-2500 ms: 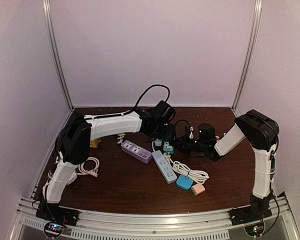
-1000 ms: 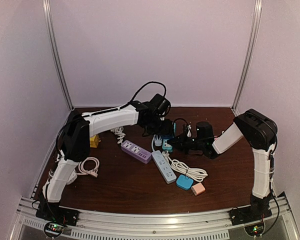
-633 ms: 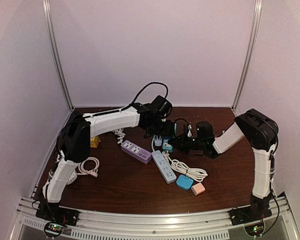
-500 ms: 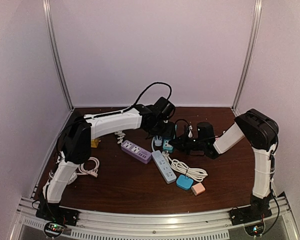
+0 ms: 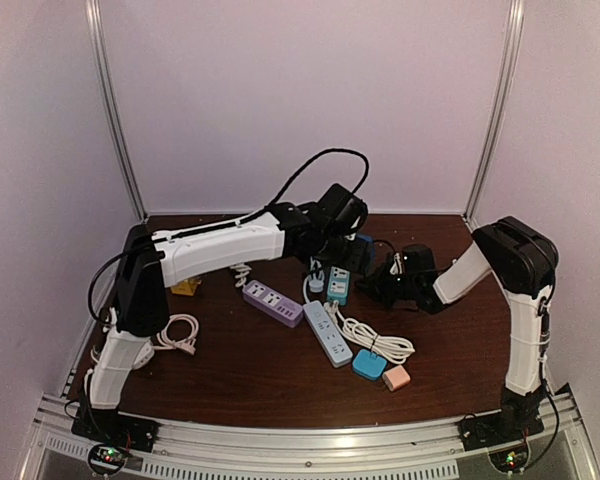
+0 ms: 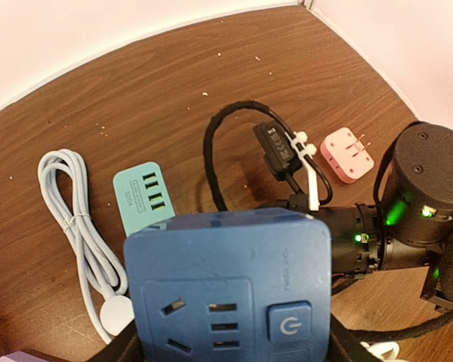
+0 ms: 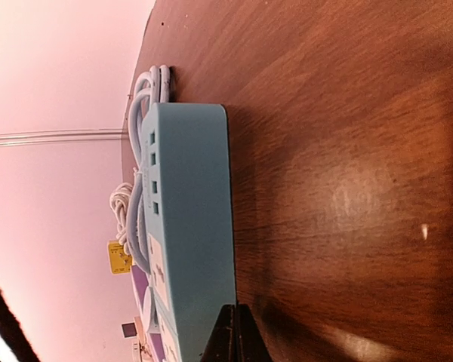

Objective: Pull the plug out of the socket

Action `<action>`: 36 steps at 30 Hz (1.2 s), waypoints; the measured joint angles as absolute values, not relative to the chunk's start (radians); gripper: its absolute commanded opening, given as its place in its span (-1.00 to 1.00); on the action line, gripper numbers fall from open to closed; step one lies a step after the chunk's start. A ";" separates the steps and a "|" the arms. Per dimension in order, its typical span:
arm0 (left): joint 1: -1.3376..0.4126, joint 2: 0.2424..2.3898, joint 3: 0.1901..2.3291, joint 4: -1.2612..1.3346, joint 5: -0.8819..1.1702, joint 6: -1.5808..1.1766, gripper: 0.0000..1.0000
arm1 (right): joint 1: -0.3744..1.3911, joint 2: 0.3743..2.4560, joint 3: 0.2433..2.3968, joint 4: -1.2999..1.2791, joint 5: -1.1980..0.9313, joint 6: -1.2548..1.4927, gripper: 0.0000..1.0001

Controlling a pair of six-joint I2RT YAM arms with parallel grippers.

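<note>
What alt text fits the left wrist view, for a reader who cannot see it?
A dark blue cube socket, held in the left gripper, fills the lower foreground over a brown table. Behind it lie a teal power strip, a coiled white cable, a pink plug and a looped black cable; the right arm is at the right.

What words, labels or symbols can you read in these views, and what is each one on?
Power symbol, no words: on the power button of the blue socket cube.
Raised lettering beside that button: too faint to read.
Small print on the teal USB charger: too blurred to read.
Dark marks on the yellow object: too small to read.
</note>
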State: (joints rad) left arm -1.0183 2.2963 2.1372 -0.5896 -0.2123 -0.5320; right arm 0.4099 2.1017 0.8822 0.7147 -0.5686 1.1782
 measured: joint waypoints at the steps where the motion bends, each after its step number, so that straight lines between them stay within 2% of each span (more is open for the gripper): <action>1: -1.011 2.294 2.136 -0.590 -0.208 -0.533 -0.69 | 0.410 2.101 0.883 0.711 -0.568 1.175 -1.00; 13: -0.848 2.115 1.933 -0.548 -0.077 -0.597 -0.68 | 0.410 2.029 0.934 0.460 -0.566 1.064 -0.95; 20: -0.727 2.052 1.776 -0.424 0.109 -0.657 -0.61 | 0.416 1.913 0.963 0.300 -0.538 0.962 -0.55; 28: -0.618 2.065 1.685 -0.321 0.286 -0.722 -0.58 | 0.441 1.744 0.996 0.165 -0.478 0.832 0.18; 31: -0.590 2.090 1.686 -0.282 0.332 -0.736 -0.55 | 0.457 1.686 1.014 0.107 -0.456 0.785 0.29; 36: -0.567 2.138 1.693 -0.286 0.353 -0.743 -0.55 | 0.475 1.606 1.054 0.029 -0.432 0.725 0.35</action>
